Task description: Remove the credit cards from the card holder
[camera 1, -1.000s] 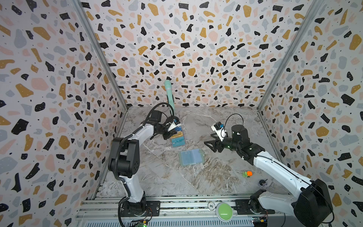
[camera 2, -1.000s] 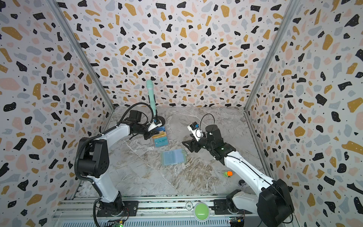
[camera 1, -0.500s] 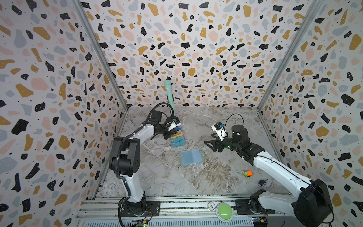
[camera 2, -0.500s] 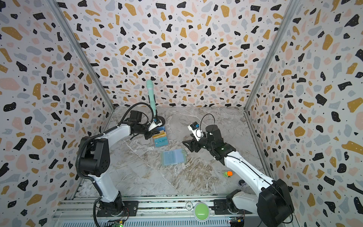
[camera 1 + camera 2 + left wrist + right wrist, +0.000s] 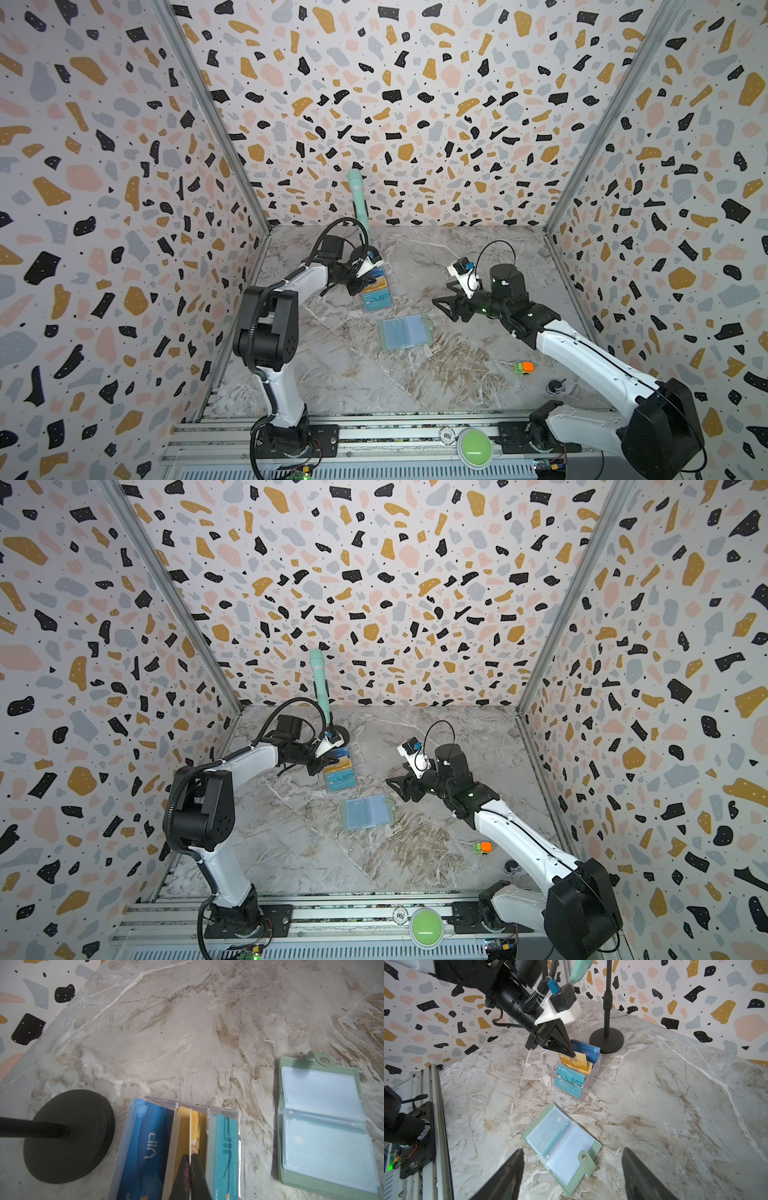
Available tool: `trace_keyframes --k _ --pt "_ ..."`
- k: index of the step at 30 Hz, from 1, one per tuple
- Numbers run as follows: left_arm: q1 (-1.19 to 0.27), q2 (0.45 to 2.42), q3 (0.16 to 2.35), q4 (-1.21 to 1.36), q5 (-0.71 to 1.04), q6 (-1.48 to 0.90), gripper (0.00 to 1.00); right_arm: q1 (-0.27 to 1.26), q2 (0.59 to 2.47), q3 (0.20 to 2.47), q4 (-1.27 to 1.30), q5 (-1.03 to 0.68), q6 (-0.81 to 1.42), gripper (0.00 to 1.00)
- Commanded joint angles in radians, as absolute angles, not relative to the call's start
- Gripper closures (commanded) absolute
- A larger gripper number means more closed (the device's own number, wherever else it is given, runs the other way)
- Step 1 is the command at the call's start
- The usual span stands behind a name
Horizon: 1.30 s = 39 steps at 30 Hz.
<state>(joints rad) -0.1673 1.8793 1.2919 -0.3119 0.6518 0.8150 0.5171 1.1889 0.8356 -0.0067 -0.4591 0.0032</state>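
Status: left gripper (image 5: pixel 572 1054) pinched shut on yellow card (image 5: pixel 577 1061), clear stand (image 5: pixel 592 1080) directly beneath it; right gripper (image 5: pixel 573 1150) wide open, empty. wallet (image 5: pixel 588 1165) lies open just ahead; teal card (image 5: pixel 557 1126) apparently left inside.

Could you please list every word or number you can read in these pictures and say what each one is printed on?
"VIP": dark blue card in the clear stand.
"VIP": teal card, same stand.
"VIP", in script: yellow card.
"500": round chip on the front rail.
The cards' smaller print is too small to read.
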Motion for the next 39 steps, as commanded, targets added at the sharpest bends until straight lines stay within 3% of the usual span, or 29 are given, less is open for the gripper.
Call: trace_keyframes --k 1,39 --pt "-0.163 1.897 1.285 -0.296 0.661 0.803 0.97 0.513 1.176 0.836 0.009 -0.465 0.013 0.26" --pt "-0.164 1.913 1.306 -0.29 0.614 0.73 0.72 0.513 1.177 0.834 0.005 -0.46 0.017 0.26"
